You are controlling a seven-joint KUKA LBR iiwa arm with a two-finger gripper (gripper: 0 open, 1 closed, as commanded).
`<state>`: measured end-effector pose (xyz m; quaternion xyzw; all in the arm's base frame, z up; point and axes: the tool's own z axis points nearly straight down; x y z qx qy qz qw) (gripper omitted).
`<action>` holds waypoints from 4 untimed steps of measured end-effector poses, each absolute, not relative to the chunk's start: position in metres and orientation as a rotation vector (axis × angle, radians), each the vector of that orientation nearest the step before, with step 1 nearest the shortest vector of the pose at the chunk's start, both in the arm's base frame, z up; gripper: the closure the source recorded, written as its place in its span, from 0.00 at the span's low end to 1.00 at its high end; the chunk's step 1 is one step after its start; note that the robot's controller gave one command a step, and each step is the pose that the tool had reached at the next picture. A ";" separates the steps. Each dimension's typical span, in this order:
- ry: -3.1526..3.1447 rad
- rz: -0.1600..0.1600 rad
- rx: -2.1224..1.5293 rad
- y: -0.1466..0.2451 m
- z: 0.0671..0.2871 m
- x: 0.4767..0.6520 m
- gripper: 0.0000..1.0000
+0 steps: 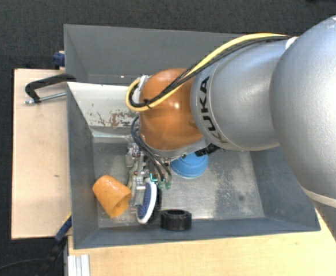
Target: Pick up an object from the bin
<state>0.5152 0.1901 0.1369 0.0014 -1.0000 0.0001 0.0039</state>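
gripper (pixel 138 191) low over the bin (pixel 81 154) floor, lower left of view | sits between orange cup (pixel 111 195), lying on its side, and blue-and-white oblong thing (pixel 148 203), perhaps a brush, just beside both | jaw opening: cannot tell | black ring (pixel 175 219) near bottom wall | blue round thing (pixel 189 165) under orange wrist cover (pixel 165 117)
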 end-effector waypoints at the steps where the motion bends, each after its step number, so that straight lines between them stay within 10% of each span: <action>1: -3.130 -0.004 0.178 0.231 0.069 0.503 0.00; 2: -3.139 -0.004 0.170 0.228 0.073 0.506 1.00; 4: -3.148 -0.007 0.202 0.213 0.236 0.515 1.00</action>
